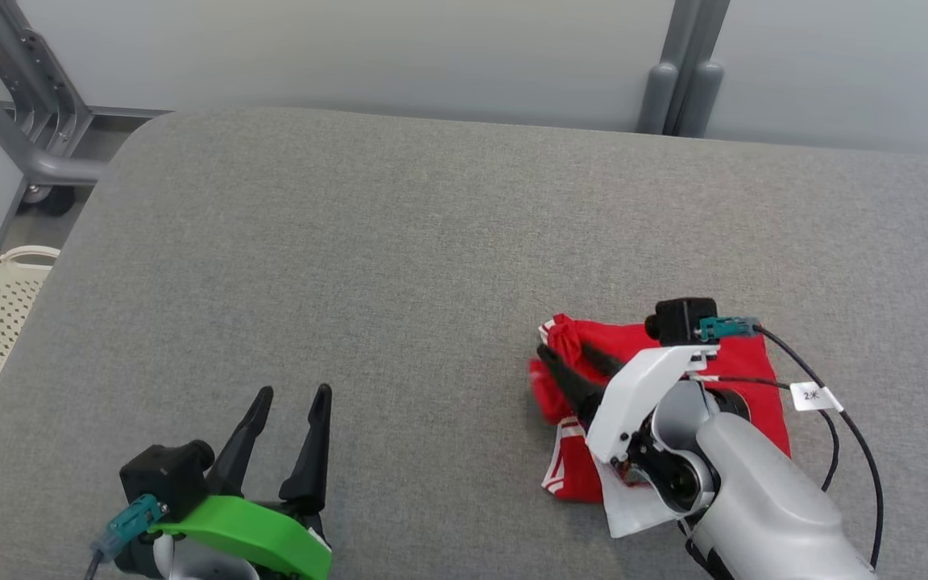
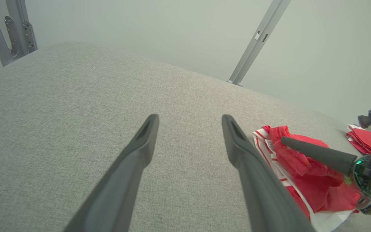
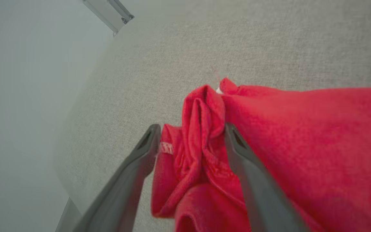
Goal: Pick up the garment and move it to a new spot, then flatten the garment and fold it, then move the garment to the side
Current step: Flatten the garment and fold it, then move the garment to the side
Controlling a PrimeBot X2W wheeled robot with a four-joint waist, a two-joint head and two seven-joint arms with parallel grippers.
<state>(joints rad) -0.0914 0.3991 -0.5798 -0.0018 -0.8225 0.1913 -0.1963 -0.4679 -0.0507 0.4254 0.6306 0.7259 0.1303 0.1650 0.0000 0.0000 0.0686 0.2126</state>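
Inspection found the garment, red with white-striped trim, lying in a loose bundle on the near right part of the grey counter, partly under the right arm. The right gripper was low over the bundle's left edge. In the right wrist view its fingers stood spread and released, with a raised ridge of red cloth between them. The cloth brushed the inner faces, but nothing was clamped. The left gripper hovered over bare counter at the near left, its fingers likewise spread and empty.

We judged the step in hand to be a grasp at that ridge, though we could not rule out a placement just finished. To do the grasp well, we would recommend:
- sinking the fingers far enough to take every layer of the ridge, not the top fold alone;
- clenching fully before lifting;
- raising the bundle straight up before carrying it, so the trailing striped hem clears the counter.
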